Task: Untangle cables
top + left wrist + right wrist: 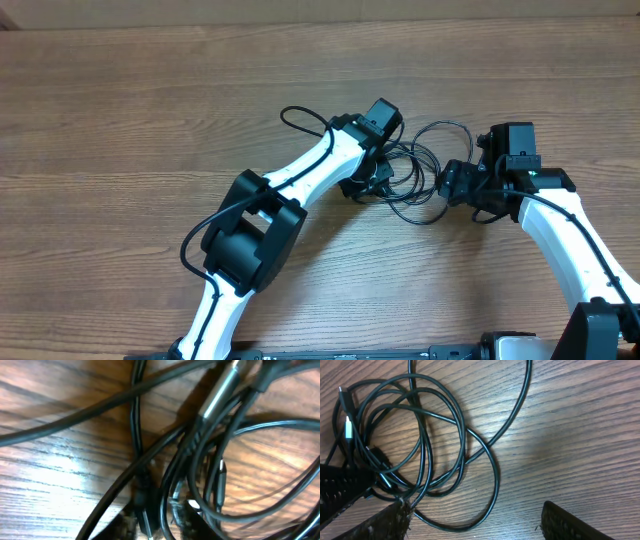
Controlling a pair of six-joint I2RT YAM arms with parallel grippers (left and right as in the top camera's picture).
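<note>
The cables [428, 160] are thin black cords lying in a tangled coil on the wooden table between my two grippers. My left gripper [368, 183] is at the coil's left side. In the left wrist view the cables [210, 402] fill the frame, and the left gripper [155, 527] has its fingers drawn in close on a small plug and a strand. My right gripper [458, 186] is at the coil's right side. In the right wrist view the right gripper [477, 527] stands wide open, its left finger [390, 522] above the lowest loop of the cables [425, 435].
The wooden table [120, 120] runs to a far edge along the top of the overhead view. A thicker black wire [298, 120] belonging to the left arm loops out beside that arm's wrist. The left arm [250, 230] crosses the table's front middle.
</note>
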